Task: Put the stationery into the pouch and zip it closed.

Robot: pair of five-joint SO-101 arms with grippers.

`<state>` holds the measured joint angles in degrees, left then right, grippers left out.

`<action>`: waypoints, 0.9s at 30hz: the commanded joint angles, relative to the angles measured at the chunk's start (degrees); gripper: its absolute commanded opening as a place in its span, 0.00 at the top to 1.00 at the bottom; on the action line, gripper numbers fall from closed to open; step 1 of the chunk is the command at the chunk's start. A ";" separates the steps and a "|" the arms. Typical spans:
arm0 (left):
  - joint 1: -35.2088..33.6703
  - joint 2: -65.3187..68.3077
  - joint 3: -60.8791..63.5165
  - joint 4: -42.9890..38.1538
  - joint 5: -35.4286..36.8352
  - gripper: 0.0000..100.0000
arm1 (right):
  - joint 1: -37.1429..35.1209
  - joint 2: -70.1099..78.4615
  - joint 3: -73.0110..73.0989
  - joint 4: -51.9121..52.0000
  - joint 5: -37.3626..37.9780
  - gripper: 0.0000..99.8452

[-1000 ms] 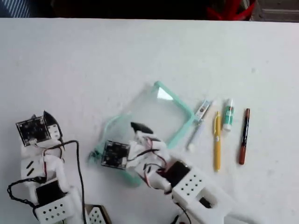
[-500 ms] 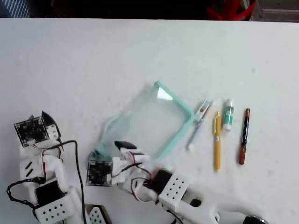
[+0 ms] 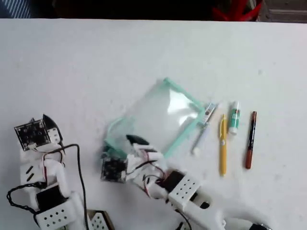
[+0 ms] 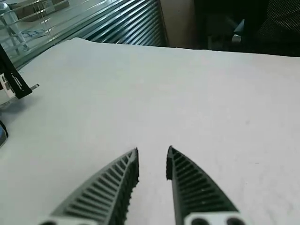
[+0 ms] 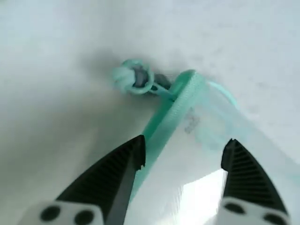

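- At the pouch's near corner, the right gripper (image 5: 185, 143) stands with its jaws wide apart, one on either side of the teal zipper band, gripping nothing.
- Just off that corner lies the zipper pull (image 5: 133, 77), a small knotted teal cord flat on the table (image 3: 96, 57).
- The pouch (image 3: 163, 120) is clear film with a teal edge and lies flat, with nothing inside it.
- It looks light, soft and slippery, so it would likely slide or crumple if pushed. The stitched band seems the stiffest part and the safest place to pinch.
- On the side of the pouch away from the gripper, four items lie in a row: a pale pen (image 3: 204, 127) just beside the teal edge, then a yellow pen (image 3: 223, 143), a small green-and-white tube (image 3: 234, 117) and a brown pen (image 3: 250, 139).
- These look stiff, light and apt to roll, so a grip across the middle of the barrel would suit them.
- Well apart from the pouch on its other side, the left gripper (image 4: 152, 152) rests over bare table with its fingers slightly parted and holding nothing.
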<state>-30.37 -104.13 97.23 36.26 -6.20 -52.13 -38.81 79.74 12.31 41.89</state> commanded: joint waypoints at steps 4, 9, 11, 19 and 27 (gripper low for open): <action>0.57 -0.57 -0.62 -1.41 0.53 0.88 | 6.20 -0.66 -1.67 0.22 0.97 0.74; 0.84 -0.57 -0.62 -1.41 0.53 0.88 | 10.95 -0.66 -3.08 0.22 1.32 0.74; 0.84 -0.57 -0.62 -1.41 0.53 0.88 | 15.69 -0.66 -4.22 0.22 1.32 0.74; 2.33 -0.57 -0.53 -1.32 0.44 0.88 | 1.63 -2.33 -4.57 11.03 1.41 0.74; 2.33 -0.57 -0.53 -1.32 0.44 0.88 | 2.68 -4.70 -4.57 13.58 1.49 0.74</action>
<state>-28.79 -104.13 97.23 36.26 -6.20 -52.13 -42.68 77.63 25.76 42.86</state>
